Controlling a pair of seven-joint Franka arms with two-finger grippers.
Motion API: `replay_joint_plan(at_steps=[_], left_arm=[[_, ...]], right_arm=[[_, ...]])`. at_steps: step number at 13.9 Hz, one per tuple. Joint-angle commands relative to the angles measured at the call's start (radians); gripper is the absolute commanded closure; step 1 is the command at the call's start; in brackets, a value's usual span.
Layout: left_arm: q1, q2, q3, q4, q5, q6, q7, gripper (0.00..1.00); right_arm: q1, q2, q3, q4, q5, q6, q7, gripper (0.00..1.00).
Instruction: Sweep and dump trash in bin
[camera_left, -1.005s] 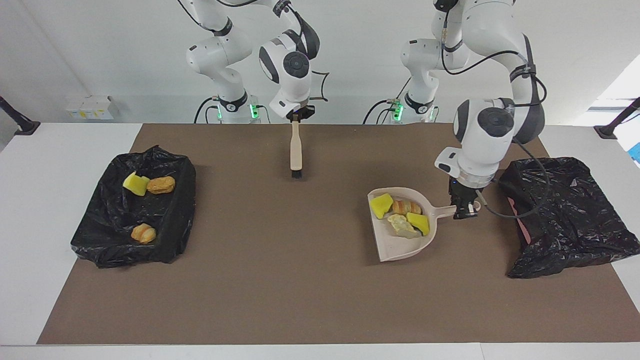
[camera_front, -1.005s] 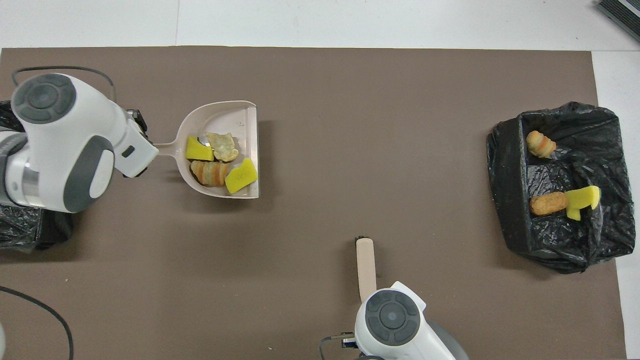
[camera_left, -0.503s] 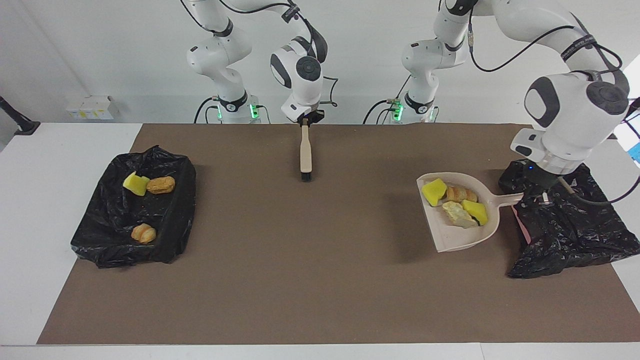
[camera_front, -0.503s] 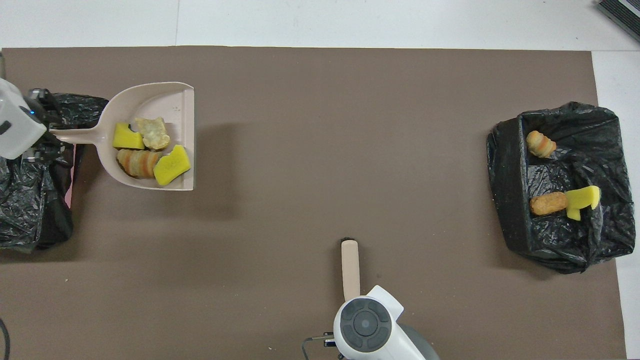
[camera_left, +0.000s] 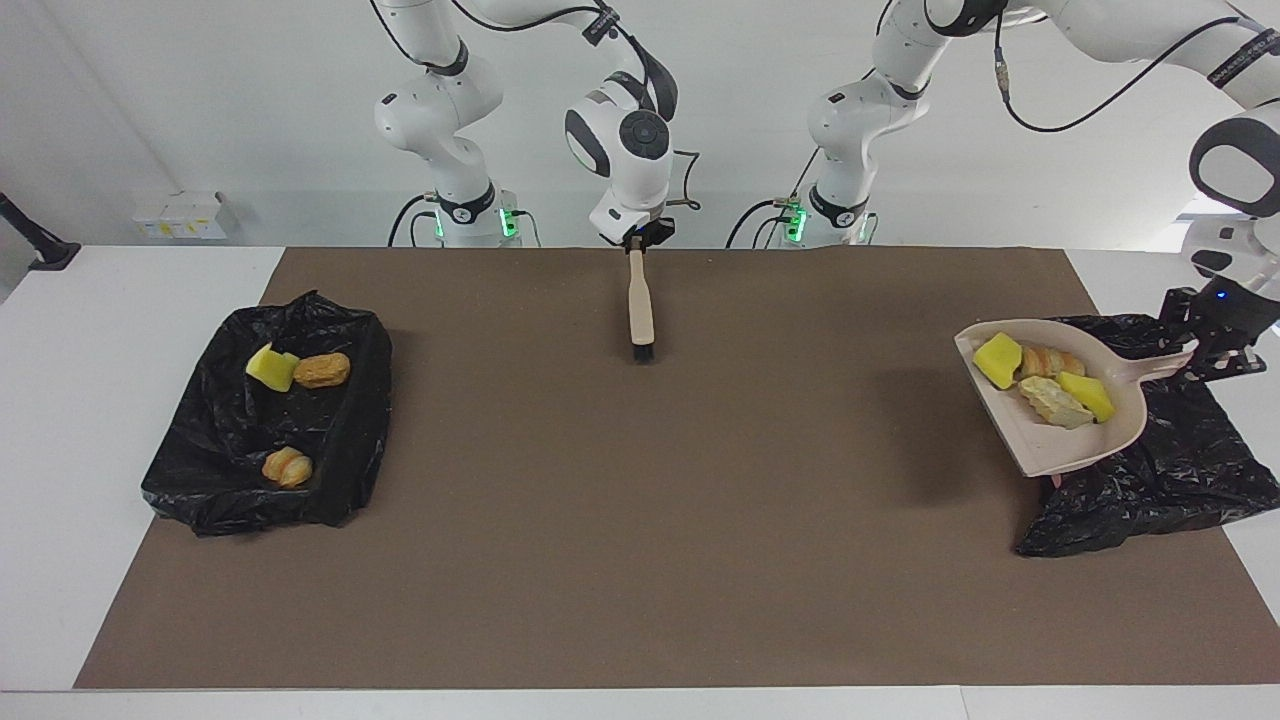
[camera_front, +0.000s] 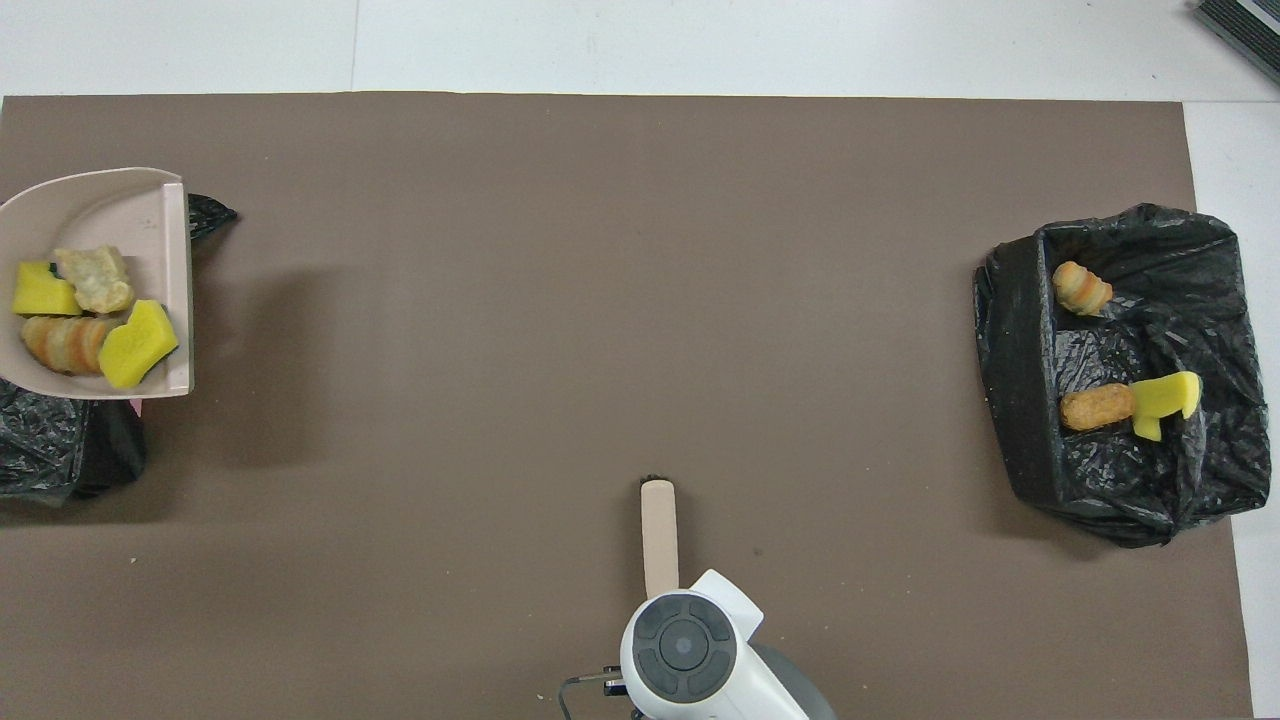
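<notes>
At the right arm's end of the surface (camera_left: 620, 600) I see a black-lined bin (camera_left: 200, 480) with three scraps (camera_left: 297, 370) inside. My right pincer (camera_left: 640, 238) grips a brush (camera_left: 640, 310) nearly flat at my edge of the surface. My left pincer (camera_left: 1195, 355) grips a dustpan (camera_left: 1050, 450) carrying four pieces of trash (camera_left: 1045, 385) above a second black-bagged bin (camera_left: 1180, 470).

Light: bright, even, from overhead.
Shadows: soft, dim patch on the brown mat (camera_left: 600, 520) beside the raised dustpan (camera_left: 1035, 450).
Focus: both views sharp.
Glare: window glow at one edge.

My dustpan (camera_left: 1040, 450) looks smooth matt plastic; both bin bags (camera_left: 1180, 470) are crinkled glossy film, the mat (camera_left: 640, 520) matt.
</notes>
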Motion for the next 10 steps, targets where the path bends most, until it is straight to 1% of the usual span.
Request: replay_joint_plan(at_steps=[1, 3, 4, 5, 6, 7, 8, 9, 10], left_arm=[[0.062, 0.039, -0.005, 0.086, 0.033, -0.015, 0.045, 1.00], [0.087, 0.038, -0.004, 0.086, 0.128, 0.025, 0.087, 1.00], [0.100, 0.038, 0.005, 0.081, 0.189, 0.057, 0.087, 1.00], [0.102, 0.036, 0.005, 0.075, 0.264, 0.100, 0.078, 1.00], [0.095, 0.036, 0.007, 0.068, 0.355, 0.132, 0.065, 1.00], [0.084, 0.035, 0.007, 0.066, 0.425, 0.128, -0.005, 1.00], [0.070, 0.023, 0.005, 0.042, 0.519, 0.119, -0.099, 1.00], [0.040, 0.001, 0.005, -0.006, 0.625, 0.129, -0.155, 1.00], [0.027, -0.019, 0.005, -0.035, 0.691, 0.132, -0.195, 1.00]], right_arm=[[-0.003, 0.017, 0.006, 0.012, 0.022, -0.026, 0.018, 1.00], [-0.002, 0.029, 0.007, 0.010, 0.022, -0.029, 0.010, 0.94], [-0.002, 0.029, 0.007, 0.010, 0.012, -0.031, 0.008, 0.89], [0.000, 0.029, 0.007, 0.010, 0.003, -0.034, 0.007, 0.80], [0.000, 0.029, 0.007, 0.011, -0.001, -0.047, 0.008, 0.74], [0.000, 0.029, 0.007, 0.013, -0.008, -0.049, 0.008, 0.61], [-0.002, 0.035, 0.007, 0.016, -0.015, -0.049, 0.008, 0.56], [-0.005, 0.041, 0.006, 0.025, -0.015, -0.049, 0.010, 0.49], [-0.014, 0.041, 0.006, 0.028, -0.017, -0.048, 0.008, 0.44]])
